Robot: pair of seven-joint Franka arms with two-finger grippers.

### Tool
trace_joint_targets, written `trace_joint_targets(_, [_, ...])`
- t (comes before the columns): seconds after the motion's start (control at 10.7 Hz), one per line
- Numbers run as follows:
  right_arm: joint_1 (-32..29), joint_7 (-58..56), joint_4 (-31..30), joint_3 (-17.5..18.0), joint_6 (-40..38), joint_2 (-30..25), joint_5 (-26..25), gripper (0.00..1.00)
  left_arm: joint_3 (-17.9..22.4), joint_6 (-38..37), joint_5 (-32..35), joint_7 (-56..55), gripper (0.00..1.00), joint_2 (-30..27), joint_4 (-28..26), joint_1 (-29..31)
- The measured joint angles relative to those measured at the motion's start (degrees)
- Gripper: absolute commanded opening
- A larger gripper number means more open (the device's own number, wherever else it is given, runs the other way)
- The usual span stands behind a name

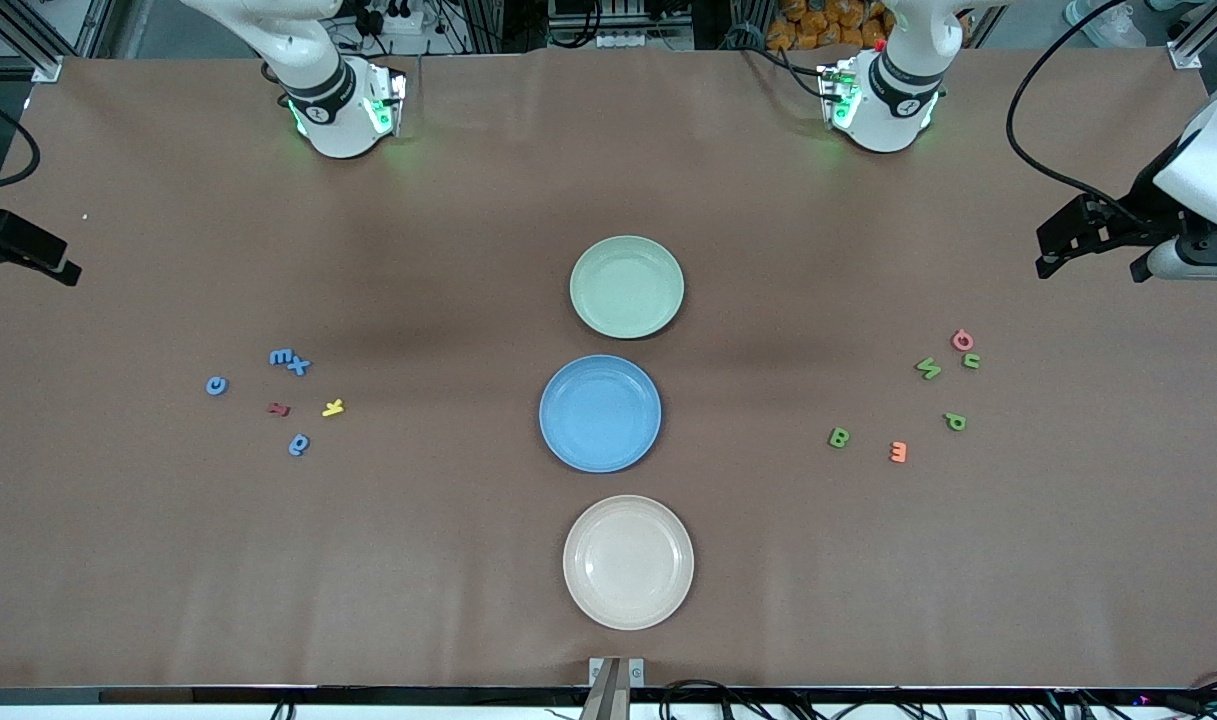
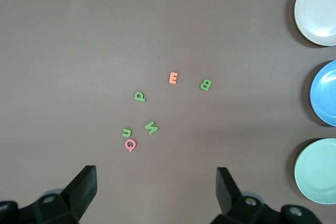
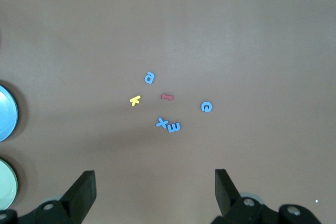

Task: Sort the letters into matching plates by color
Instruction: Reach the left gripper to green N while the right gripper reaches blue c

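The pale green plate (image 1: 627, 246) and the blue plate (image 1: 600, 366) lie mid-table, the blue one nearer the front camera. Several blue letters (image 1: 289, 361) (image 3: 168, 125) lie scattered toward the right arm's end. Several green letters (image 1: 928, 368) (image 2: 151, 127) lie toward the left arm's end. My left gripper (image 1: 1088, 262) (image 2: 156, 182) hangs open high over the table edge beside the green letters, holding nothing. My right gripper (image 1: 28, 262) (image 3: 155, 182) hangs open over the table edge beside the blue letters, also holding nothing. Both plates hold nothing.
A beige plate (image 1: 628, 620) lies nearest the front camera, in line with the other two. A red letter (image 1: 279, 409) and a yellow letter (image 1: 333, 407) sit among the blue ones. A pink letter (image 1: 962, 340) and an orange letter (image 1: 898, 452) sit among the green ones.
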Motion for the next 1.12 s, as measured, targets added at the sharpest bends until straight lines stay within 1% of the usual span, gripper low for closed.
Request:
trace_joint_targets(0.37, [0.01, -0.05, -0.08, 0.39, -0.11, 0.00, -0.20, 1.00, 0.12, 0.00, 0.00, -0.41, 1.00, 0.16, -0.04, 0.35])
trace_joint_targets(0.47, [0.02, -0.06, -0.09, 0.40, -0.12, 0.00, -0.21, 1.00, 0.13, -0.03, 0.00, -0.51, 1.00, 0.83, -0.21, 0.95])
trace_joint_targets(0.65, [0.01, -0.06, -0.29, 0.40, -0.12, 0.04, -0.23, 1.00, 0.13, 0.91, 0.00, -0.51, 1.00, 4.07, -0.86, 1.61])
trace_joint_targets(0.74, [0.01, -0.06, -0.40, 0.42, -0.12, 0.12, -0.23, 1.00, 0.13, 3.84, 0.00, -0.51, 1.00, 5.79, -1.93, 1.77])
trace_joint_targets(0.93, [0.01, -0.06, -1.10, 0.42, -0.16, 0.29, -0.24, 1.00, 0.07, 10.83, 0.00, 0.91, 1.00, 8.02, -6.20, 1.81])
trace_joint_targets(1.12, [-0.11, -0.05, -3.37, 0.35, 1.48, 0.47, -0.27, 1.00, 0.05, 16.56, 0.00, 9.01, 1.00, 8.99, -10.79, 1.99])
